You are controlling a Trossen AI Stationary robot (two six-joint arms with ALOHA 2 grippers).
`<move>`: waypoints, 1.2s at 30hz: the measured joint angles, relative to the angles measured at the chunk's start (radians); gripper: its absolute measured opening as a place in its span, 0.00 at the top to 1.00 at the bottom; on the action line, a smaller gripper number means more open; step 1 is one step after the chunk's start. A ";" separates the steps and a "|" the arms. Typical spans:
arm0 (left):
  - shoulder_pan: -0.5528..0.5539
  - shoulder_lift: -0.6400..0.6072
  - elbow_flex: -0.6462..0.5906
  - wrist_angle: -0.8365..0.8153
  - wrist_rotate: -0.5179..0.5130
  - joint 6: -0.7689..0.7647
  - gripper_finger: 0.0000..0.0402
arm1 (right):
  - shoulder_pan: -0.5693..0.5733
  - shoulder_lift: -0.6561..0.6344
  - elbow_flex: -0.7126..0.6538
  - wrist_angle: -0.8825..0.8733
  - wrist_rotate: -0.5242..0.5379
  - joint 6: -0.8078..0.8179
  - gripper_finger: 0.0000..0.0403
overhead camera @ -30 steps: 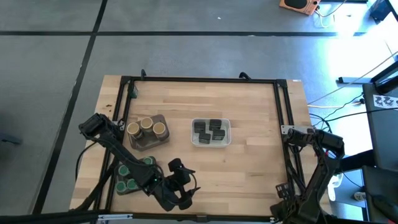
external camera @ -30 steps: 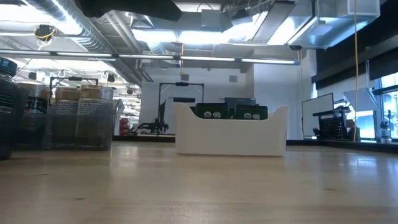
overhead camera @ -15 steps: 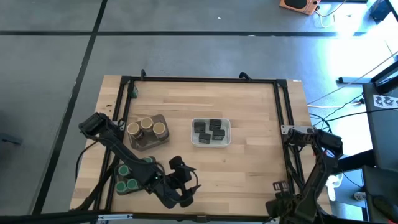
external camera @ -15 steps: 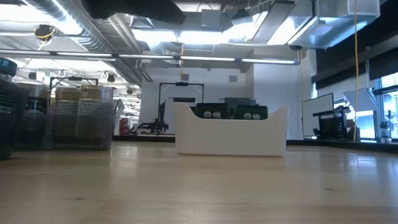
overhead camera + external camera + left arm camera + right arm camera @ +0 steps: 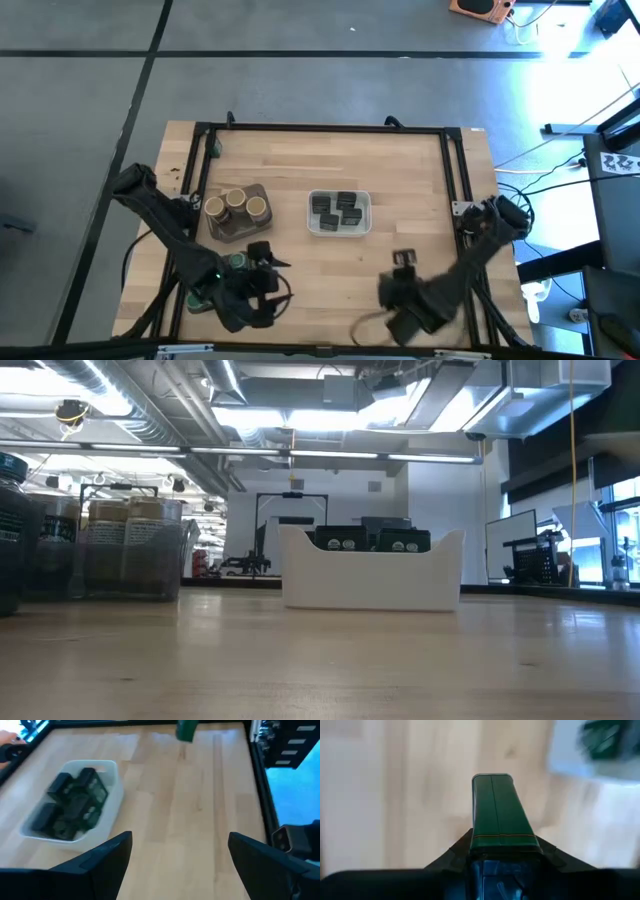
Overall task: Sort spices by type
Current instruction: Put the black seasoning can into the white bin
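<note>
My right gripper [image 5: 401,264] hangs over the table's near middle, shut on a dark green squarish tin [image 5: 495,807]. The white tray [image 5: 338,229] at mid-table holds several more dark tins [image 5: 339,209]. A dark grey tray holds three tan-topped jars [image 5: 238,205]. Green-lidded jars [image 5: 204,294] stand in another tray at the near left, partly hidden by my left arm. My left gripper [image 5: 262,285] is open and empty beside them, and its wrist view shows the white tray [image 5: 112,795] ahead. My right gripper pinches the tin's near end [image 5: 502,840] between its two fingers [image 5: 457,856], one on each side. The tin sticks out forward along the fingers, clear of the table.
A black frame [image 5: 455,180] runs along the table's edges. Bare wood lies between the white tray and the near edge and toward the right rail. In the low view the white tray [image 5: 370,575] stands mid-table and the jars [image 5: 120,550] at the left.
My right arm has swung from the table's near right corner toward the left, along the near edge to the near middle. My left gripper has drawn back toward the table's left, closer to the green-lidded jars.
</note>
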 joint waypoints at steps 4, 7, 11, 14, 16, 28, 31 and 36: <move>-0.011 -0.056 0.000 -0.132 -0.010 -0.021 0.19 | -0.121 0.000 0.040 0.003 0.071 -0.126 0.71; -0.017 -0.083 0.000 -0.239 0.014 -0.067 0.19 | -0.217 0.000 0.046 0.028 0.099 -0.217 0.71; -0.028 -0.122 -0.040 -0.297 0.022 -0.076 0.19 | -0.343 0.000 0.046 0.067 0.099 -0.321 0.71; -0.043 -0.188 -0.113 -0.291 0.023 -0.087 0.19 | -0.420 0.000 0.046 0.128 0.094 -0.395 0.71; -0.057 -0.240 -0.176 -0.276 0.020 -0.120 0.19 | -0.462 0.000 0.046 0.154 0.073 -0.436 0.71; -0.031 -0.381 -0.403 -0.051 0.013 -0.046 0.19 | -0.562 0.000 0.005 0.249 -0.033 -0.498 0.71; -0.013 -0.381 -0.417 -0.024 0.013 -0.018 0.19 | -0.562 0.001 -0.038 0.252 -0.006 -0.493 0.71; 0.010 -0.381 -0.419 -0.005 0.013 0.040 0.19 | -0.570 0.001 -0.120 0.315 0.001 -0.492 0.71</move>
